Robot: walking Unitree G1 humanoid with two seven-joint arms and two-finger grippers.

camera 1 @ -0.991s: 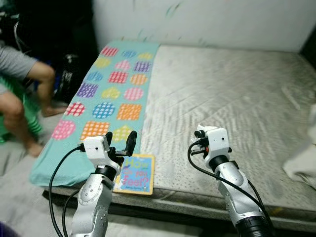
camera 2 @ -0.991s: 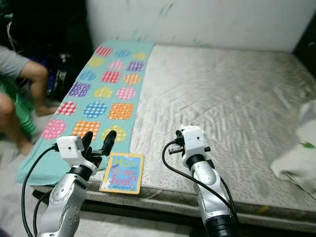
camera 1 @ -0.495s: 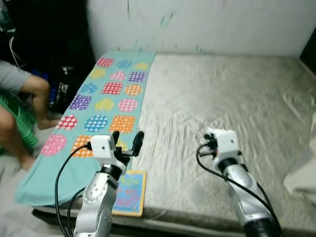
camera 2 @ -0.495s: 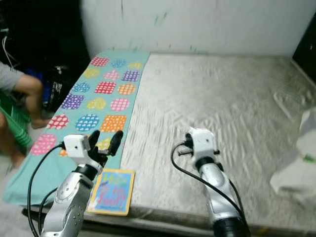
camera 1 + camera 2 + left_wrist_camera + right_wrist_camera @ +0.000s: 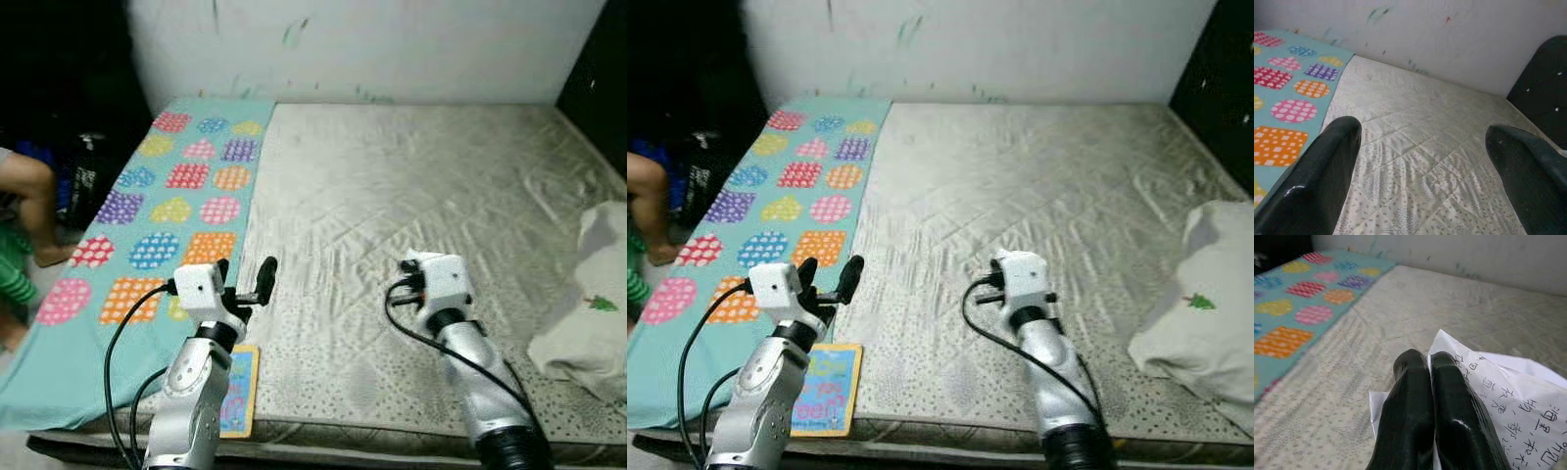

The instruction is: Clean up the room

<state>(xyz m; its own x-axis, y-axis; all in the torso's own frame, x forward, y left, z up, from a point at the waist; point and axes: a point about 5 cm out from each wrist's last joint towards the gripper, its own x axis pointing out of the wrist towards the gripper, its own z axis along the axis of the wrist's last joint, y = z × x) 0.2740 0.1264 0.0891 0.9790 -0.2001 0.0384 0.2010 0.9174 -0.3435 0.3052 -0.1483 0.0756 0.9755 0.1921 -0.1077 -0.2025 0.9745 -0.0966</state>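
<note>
My right gripper (image 5: 1427,363) is shut on a crumpled white paper (image 5: 1508,396) with handwriting, held well above the grey mattress (image 5: 392,196). In the head views that gripper (image 5: 423,270) hovers over the mattress's near middle. My left gripper (image 5: 245,277) is open and holds nothing; its fingers (image 5: 1327,171) are spread wide over the seam between mattress and blanket. A colourful children's book (image 5: 235,392) lies flat at the mattress's front edge, just below and behind the left gripper.
A teal blanket (image 5: 147,211) with coloured patches covers the mattress's left strip. A white pillow with a small tree print (image 5: 588,313) lies at the right edge. A person's leg (image 5: 24,201) shows at far left beside dark bags. A white wall stands behind.
The camera has swung right: the pillow has come further into view and the person has slid toward the left edge. Both arms have moved along at about the same height; the right still holds the paper.
</note>
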